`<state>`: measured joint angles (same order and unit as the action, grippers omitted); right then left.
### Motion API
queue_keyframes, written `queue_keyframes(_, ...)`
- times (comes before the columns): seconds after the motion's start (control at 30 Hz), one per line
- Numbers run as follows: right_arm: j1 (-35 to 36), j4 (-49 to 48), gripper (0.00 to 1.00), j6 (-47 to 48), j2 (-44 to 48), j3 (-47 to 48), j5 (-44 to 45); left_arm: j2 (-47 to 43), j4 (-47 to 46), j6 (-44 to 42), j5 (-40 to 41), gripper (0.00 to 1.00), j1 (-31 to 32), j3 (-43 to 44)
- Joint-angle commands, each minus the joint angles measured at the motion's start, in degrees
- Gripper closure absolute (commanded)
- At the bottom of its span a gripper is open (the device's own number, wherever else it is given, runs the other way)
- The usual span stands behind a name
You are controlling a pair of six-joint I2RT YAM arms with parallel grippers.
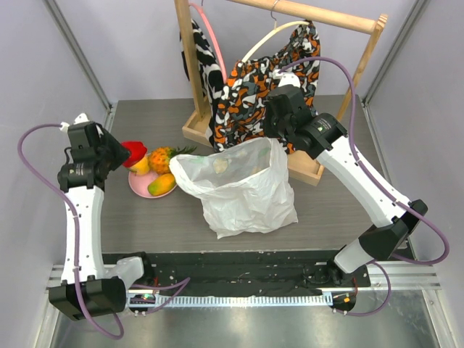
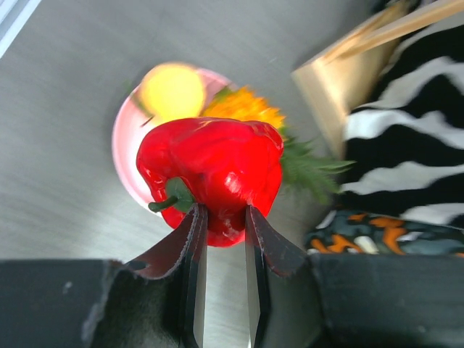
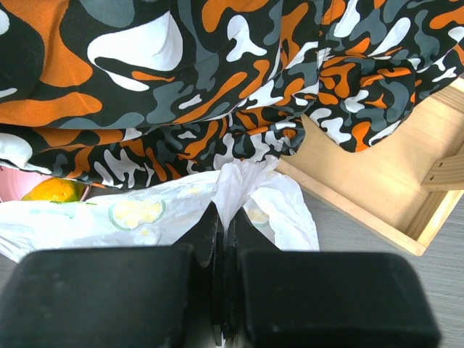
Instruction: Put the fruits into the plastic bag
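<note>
Your left gripper [image 2: 223, 212] is clamped on the red fruit [image 2: 210, 163] — pinched at one end, by the stalk, over the plate [image 2: 125, 156]. The shell is shiny and hard-looking, so likely light and slick. The hold is small and off-centre, so the fruit may swivel or slip if you swing fast; carry it level.

Your right gripper [image 3: 223, 217] is clenched on the far rim of the bag [image 1: 246, 196], by the cloth [image 3: 181, 87], lifting the mouth open. The bag sits mid-table, right of the plate. It's thin, limp film — the mouth probably folds shut if that pinch goes.

The pineapple [image 1: 161, 157], mango [image 1: 161, 185] and yellow round one [image 2: 172, 90] lie on the plate. Take those across the widest part, not by the crown.
</note>
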<state>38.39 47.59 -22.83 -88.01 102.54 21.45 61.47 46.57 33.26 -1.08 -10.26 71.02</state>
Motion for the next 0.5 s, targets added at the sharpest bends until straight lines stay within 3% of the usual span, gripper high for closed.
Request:
queue_keyframes(0.0, -0.25, -2.33, 0.99, -0.55, 2.14, 0.11, -0.18, 0.14, -0.07, 1.54, -4.36, 0.83, -0.20, 4.73)
queue_keyframes(0.47, -0.25, -2.51, 0.99, -0.72, 2.14, -0.06, -0.45, 3.04, -1.39, 1.02, -12.80, 0.82, 4.72, 14.74)
